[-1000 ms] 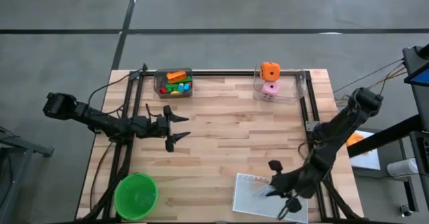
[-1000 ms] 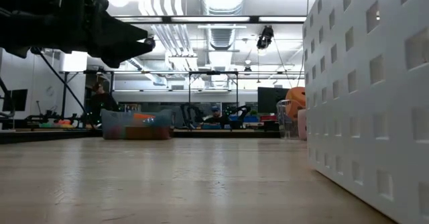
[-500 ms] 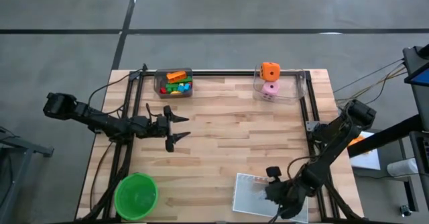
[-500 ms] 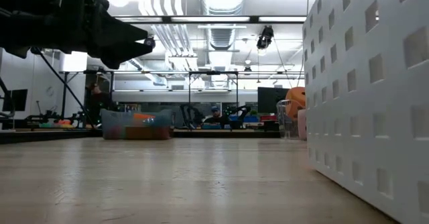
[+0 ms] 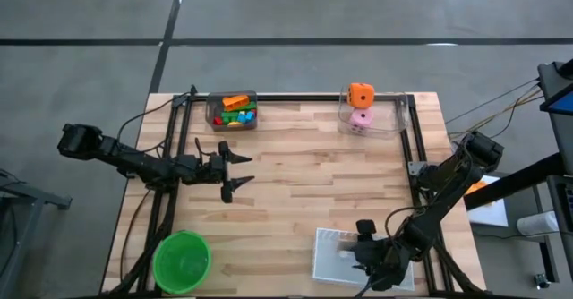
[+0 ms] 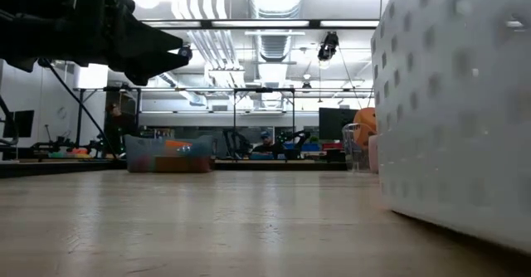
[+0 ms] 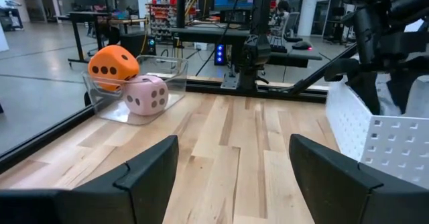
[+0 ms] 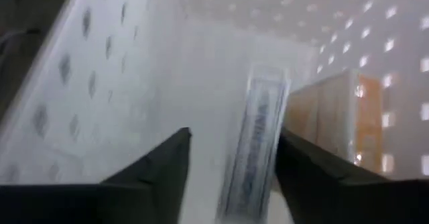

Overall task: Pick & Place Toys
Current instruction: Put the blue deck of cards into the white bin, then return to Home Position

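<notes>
My right gripper [image 5: 362, 261] reaches down into the white tray [image 5: 333, 261] at the near right, its fingers [image 8: 167, 167] open. A printed card [image 8: 258, 140] shows blurred between them, over the tray floor. A second, orange-toned card [image 8: 338, 127] stands against the tray wall. My left gripper [image 5: 251, 170] hangs open and level over the table's left half, holding nothing. An orange die [image 5: 361, 94] and a pink die [image 5: 361, 118] sit in a clear container [image 5: 394, 122] at the far right. Small coloured pieces fill a clear tub [image 5: 233, 111] at the far left. My right gripper slants down into the tray with the printed card [image 8: 249, 177] in the gap between its two fingers. I cannot tell whether either finger touches the card or the tray.
A round green bowl [image 5: 182, 261] stands at the near left corner. A black metal frame [image 5: 295, 98] runs along the table's far edge and down both sides. Bare wood lies between the two arms. The tray's perforated wall [image 6: 456, 111] fills the low view's right side.
My right gripper has dropped a little further down into the tray and turned. The white tray has jolted: its wall, sharp before, now shows blurred and slightly shifted in the low view.
</notes>
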Controlling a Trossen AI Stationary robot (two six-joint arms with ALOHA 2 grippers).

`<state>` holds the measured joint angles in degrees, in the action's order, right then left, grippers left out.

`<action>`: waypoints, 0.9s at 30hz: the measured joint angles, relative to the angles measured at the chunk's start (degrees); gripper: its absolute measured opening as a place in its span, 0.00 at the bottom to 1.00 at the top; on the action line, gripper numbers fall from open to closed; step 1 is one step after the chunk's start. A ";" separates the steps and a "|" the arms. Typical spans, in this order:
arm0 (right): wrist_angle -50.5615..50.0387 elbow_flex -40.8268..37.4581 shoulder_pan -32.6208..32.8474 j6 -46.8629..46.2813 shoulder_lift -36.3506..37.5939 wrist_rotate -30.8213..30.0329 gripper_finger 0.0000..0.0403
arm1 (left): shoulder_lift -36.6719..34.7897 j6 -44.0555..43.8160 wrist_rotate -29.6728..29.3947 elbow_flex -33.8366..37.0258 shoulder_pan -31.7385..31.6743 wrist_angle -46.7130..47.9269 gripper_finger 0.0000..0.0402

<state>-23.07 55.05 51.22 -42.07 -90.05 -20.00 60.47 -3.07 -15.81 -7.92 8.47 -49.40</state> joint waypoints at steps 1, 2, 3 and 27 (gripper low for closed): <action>0.18 0.02 0.00 -0.23 0.14 -0.10 0.54 | 0.00 0.00 0.00 0.00 0.00 -0.01 0.71; 0.23 0.06 0.00 -0.32 0.23 -0.16 0.59 | 0.00 0.00 0.00 0.00 0.00 0.00 0.71; 0.03 0.06 0.00 -0.41 0.22 -0.17 0.63 | 0.00 0.02 0.00 0.00 0.00 0.02 0.71; 0.91 5.29 3.29 22.22 19.68 -28.79 0.95 | -5.11 -1.79 12.62 -0.02 -2.07 7.90 0.71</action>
<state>-22.16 60.34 54.51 -19.84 -70.37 -48.79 55.35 -4.86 -3.20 -7.94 6.40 -41.50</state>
